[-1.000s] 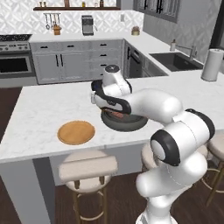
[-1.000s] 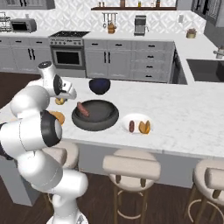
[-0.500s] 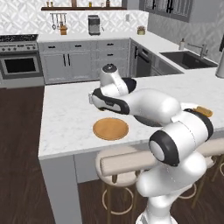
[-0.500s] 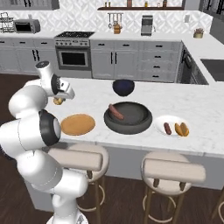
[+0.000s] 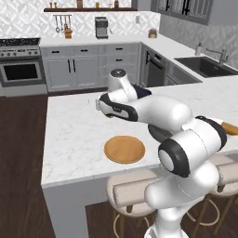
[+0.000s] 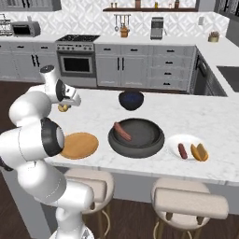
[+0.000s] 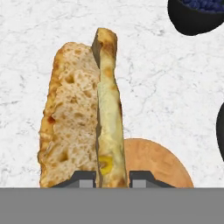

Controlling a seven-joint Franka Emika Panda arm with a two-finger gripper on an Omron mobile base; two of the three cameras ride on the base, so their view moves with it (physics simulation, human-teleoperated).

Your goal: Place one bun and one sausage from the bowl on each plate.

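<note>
My gripper (image 7: 112, 179) is shut on a split tan bun (image 7: 87, 122), which stands up between the fingertips. In the right base view the gripper (image 6: 66, 104) hangs over the counter with the bun (image 6: 62, 108), above and behind the wooden plate (image 6: 78, 144). That plate (image 7: 153, 162) (image 5: 124, 149) has nothing on it. The dark bowl (image 6: 136, 137) holds one sausage (image 6: 122, 131). To its right, the white plate (image 6: 189, 145) carries a sausage (image 6: 182, 151) and a bun (image 6: 200, 151).
A smaller dark blue bowl (image 6: 130, 99) (image 7: 197, 15) stands behind the big bowl. The marble counter (image 5: 74, 135) ends at an edge on the left, with dark floor beyond. Padded stools (image 6: 186, 200) stand under the front edge. My own arm hides much of the big bowl in the left base view.
The base has driven sideways, so both base views have shifted. The gripper has stayed shut on the bun and now hangs beside the wooden plate.
</note>
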